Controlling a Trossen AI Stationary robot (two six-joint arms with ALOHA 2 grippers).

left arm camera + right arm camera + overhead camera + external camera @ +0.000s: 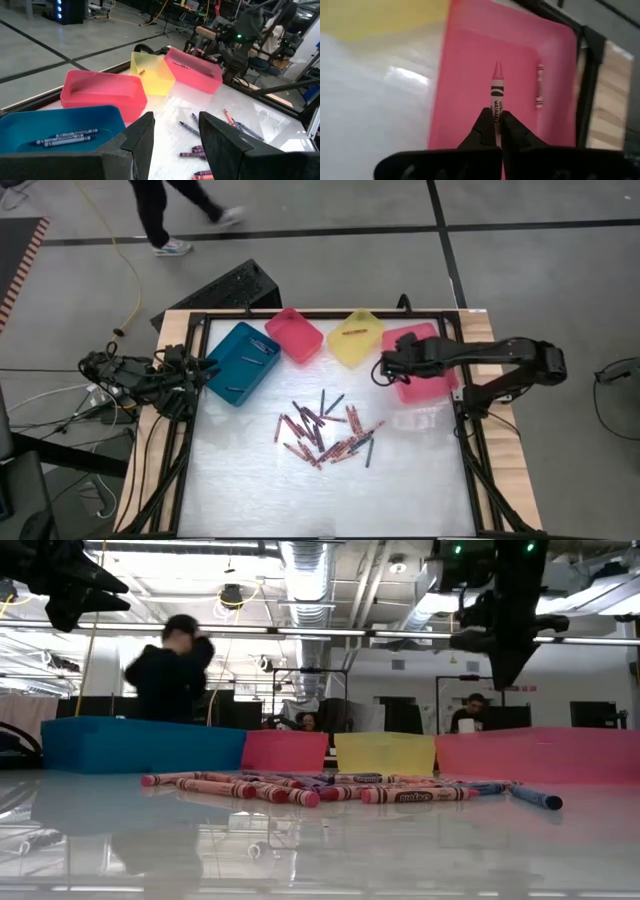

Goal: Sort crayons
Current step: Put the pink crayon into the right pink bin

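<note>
Several crayons (325,432), mostly red and pink with some dark blue ones, lie loose in a pile mid-table. At the far side stand a teal bin (243,361), a pink bin (294,333), a yellow bin (356,337) and a second pink bin (425,370) on the right. My right gripper (497,117) hangs over that right pink bin, shut on a pink crayon (497,92). Another crayon (539,86) lies on that bin's floor. My left gripper (175,135) waits open at the table's left edge, beside the teal bin, with nothing between its fingers. My right gripper pinches the pink crayon by its rear part (496,111) between the two fingertips. The crayon runs on along the fingers, its pointed tip (497,67) sticking out ahead. The fingers slant down from above. The crayon is lifted clear, over the right pink bin's floor.
The teal bin holds dark crayons (65,137) and the yellow bin one crayon (355,332). A black frame (460,440) borders the white tabletop. Bare table lies near the front edge. A person (175,210) walks on the floor beyond the far side.
</note>
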